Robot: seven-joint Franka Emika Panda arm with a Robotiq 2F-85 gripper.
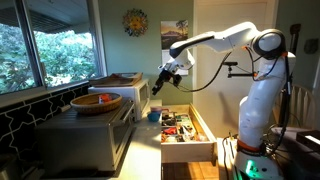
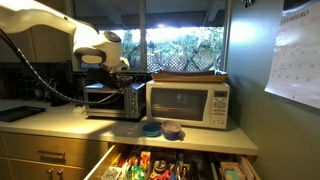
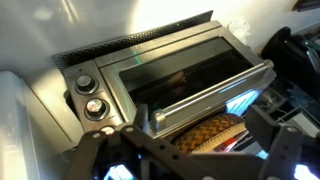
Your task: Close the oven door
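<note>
The grey countertop oven (image 1: 88,135) stands on the counter; it also shows in an exterior view (image 2: 110,98). In the wrist view, which is upside down, the oven door (image 3: 178,62) fills the middle: silver frame, dark glass, bar handle (image 3: 205,95) along its top edge. The door stands upright at the oven front; I cannot tell if a small gap is left. My gripper (image 3: 190,152) is open and empty, its fingers spread wide well away from the handle. In an exterior view the gripper (image 1: 166,76) hovers off the counter's edge.
A woven bowl (image 1: 97,100) sits on top of the oven. A white microwave (image 2: 188,103) stands beside it. Small bowls (image 2: 160,129) sit on the counter in front. A wooden drawer of clutter (image 1: 185,128) stands open below the counter. Three knobs (image 3: 90,92) are beside the door.
</note>
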